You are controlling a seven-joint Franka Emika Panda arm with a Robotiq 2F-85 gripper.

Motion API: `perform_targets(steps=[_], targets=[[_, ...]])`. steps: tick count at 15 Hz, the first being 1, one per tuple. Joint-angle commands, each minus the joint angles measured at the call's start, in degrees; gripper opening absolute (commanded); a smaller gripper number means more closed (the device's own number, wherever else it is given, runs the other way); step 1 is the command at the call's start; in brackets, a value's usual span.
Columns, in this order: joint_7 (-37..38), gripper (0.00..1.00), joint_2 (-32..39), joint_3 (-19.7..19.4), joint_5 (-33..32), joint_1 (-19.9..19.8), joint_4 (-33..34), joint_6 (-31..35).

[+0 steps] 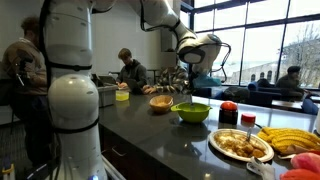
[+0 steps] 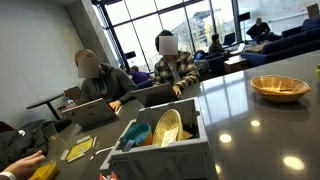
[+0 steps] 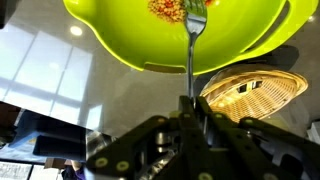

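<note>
In the wrist view my gripper (image 3: 190, 102) is shut on the handle of a metal fork (image 3: 190, 60). The fork points away from me, and its tines reach over orange and tan food in a lime green bowl (image 3: 120, 30). In an exterior view the gripper (image 1: 184, 72) hangs above that green bowl (image 1: 190, 112) on the dark counter (image 1: 150, 130). A wicker basket (image 3: 255, 90) lies just beside the bowl, and it shows in both exterior views (image 1: 160, 103) (image 2: 280, 88).
A plate of food (image 1: 240, 145), bananas (image 1: 292, 138) and a red-lidded jar (image 1: 228, 113) stand near the bowl. A yellow cup (image 1: 122, 94) sits farther back. A grey bin (image 2: 190, 150) holding a teal bowl and a basket stands on the counter. People sit at tables behind.
</note>
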Motion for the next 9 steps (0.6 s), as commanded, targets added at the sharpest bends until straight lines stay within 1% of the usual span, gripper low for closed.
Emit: perform_targets(steps=[1, 9], targets=[[-1.02, 0.03, -0.80, -0.96, 1.50, 0.95, -1.01, 0.92], [-0.74, 0.03, 0.71, -1.85, 1.00, 0.57, -1.96, 2.09]])
